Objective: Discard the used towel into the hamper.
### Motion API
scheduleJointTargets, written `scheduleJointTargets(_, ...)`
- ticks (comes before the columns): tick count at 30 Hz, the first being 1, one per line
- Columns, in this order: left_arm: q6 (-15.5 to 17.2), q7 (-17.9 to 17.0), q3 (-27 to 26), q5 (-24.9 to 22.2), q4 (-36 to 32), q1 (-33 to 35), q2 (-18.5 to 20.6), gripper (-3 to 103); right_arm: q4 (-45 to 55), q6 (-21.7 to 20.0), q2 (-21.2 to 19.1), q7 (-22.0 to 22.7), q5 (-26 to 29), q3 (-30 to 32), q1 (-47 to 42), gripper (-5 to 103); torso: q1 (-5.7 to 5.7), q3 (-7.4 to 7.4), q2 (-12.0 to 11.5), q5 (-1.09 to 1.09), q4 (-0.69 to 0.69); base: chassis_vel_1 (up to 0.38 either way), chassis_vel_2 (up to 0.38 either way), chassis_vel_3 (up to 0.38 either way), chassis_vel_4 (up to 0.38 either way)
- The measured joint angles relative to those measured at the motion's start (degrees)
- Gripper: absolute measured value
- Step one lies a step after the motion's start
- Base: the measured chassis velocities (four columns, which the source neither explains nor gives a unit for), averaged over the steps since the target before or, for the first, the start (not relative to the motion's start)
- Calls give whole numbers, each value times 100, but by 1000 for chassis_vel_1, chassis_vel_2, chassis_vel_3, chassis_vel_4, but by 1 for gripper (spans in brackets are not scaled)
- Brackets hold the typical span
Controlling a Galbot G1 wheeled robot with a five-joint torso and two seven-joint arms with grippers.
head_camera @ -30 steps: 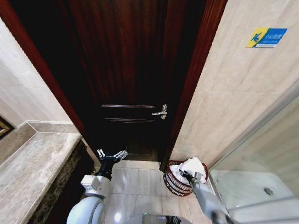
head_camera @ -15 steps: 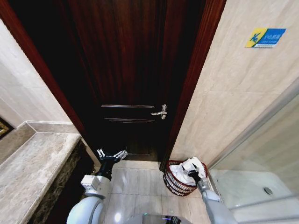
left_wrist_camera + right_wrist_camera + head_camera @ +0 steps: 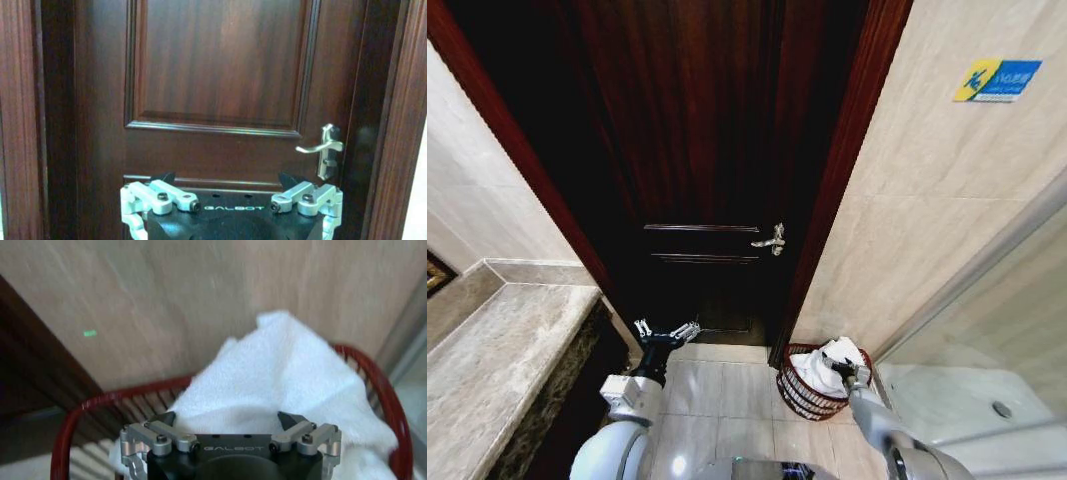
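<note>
The hamper (image 3: 799, 388), a dark red wire basket, stands on the floor in the corner between the door frame and the tiled wall. The white towel (image 3: 838, 358) lies heaped in it, rising above the rim. My right gripper (image 3: 855, 374) hovers at the hamper's near right edge. In the right wrist view the right gripper (image 3: 227, 419) is open, with the towel (image 3: 287, 380) just beyond its fingertips and the hamper's red rim (image 3: 77, 412) around it. My left gripper (image 3: 667, 333) is open and idle, held up in front of the door.
A dark wooden door (image 3: 707, 150) with a silver handle (image 3: 772, 239) fills the space ahead. A stone counter (image 3: 497, 360) runs along the left. A glass shower screen (image 3: 987, 340) stands at the right. Pale floor tiles (image 3: 717, 385) lie between.
My right arm has shifted a little over the hamper. The towel stays heaped in the basket. The left arm has not moved.
</note>
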Motion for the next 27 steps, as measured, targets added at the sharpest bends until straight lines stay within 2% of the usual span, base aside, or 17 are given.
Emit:
scheduleJointTargets(3,0,0,0,0,0,0,0,100,-71,-236,1,-40,139,21,6,100,0,0,0,0,0,0,0,0,0)
scheduleJointTargets(5,0,0,0,0,0,0,0,100,-90,-591,6,-159,361,41,16,100,0,0,0,-1,0,0,0,0,0)
scheduleJointTargets(6,0,0,0,0,0,0,0,100,-90,-591,6,-159,361,41,16,100,0,0,0,-1,0,0,0,0,0)
scheduleJointTargets(15,0,0,0,0,0,0,0,100,-357,-1587,93,-348,268,138,254,100,-1,0,0,-1,1,0,0,0,0)
scheduleJointTargets(22,0,0,0,0,0,0,0,100,-411,-1988,85,-344,123,145,370,100,-1,0,0,1,1,0,0,0,0)
scheduleJointTargets(25,0,0,0,0,0,0,0,100,-386,-2022,76,-351,87,122,365,100,-1,0,0,1,1,0,0,0,0)
scheduleJointTargets(27,0,0,0,0,0,0,0,100,-267,-1918,67,-481,-157,49,291,100,-1,0,0,1,1,0,0,0,0)
